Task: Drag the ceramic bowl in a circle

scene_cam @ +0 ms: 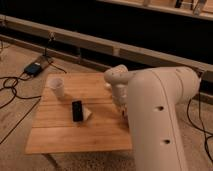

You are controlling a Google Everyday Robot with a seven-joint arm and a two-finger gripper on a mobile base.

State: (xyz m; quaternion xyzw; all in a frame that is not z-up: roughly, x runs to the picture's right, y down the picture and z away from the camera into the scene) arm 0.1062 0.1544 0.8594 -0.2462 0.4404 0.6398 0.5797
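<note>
The dark purple-maroon ceramic bowl does not show; the big white arm covers the right side of the wooden table where it would be. My gripper points down at the table's right part, just below the arm's white wrist, and is mostly covered by the arm.
A small white cup stands at the table's back left. A black flat object with a small white piece beside it lies mid-table. Cables and a dark box lie on the floor at left. A dark rail wall runs behind.
</note>
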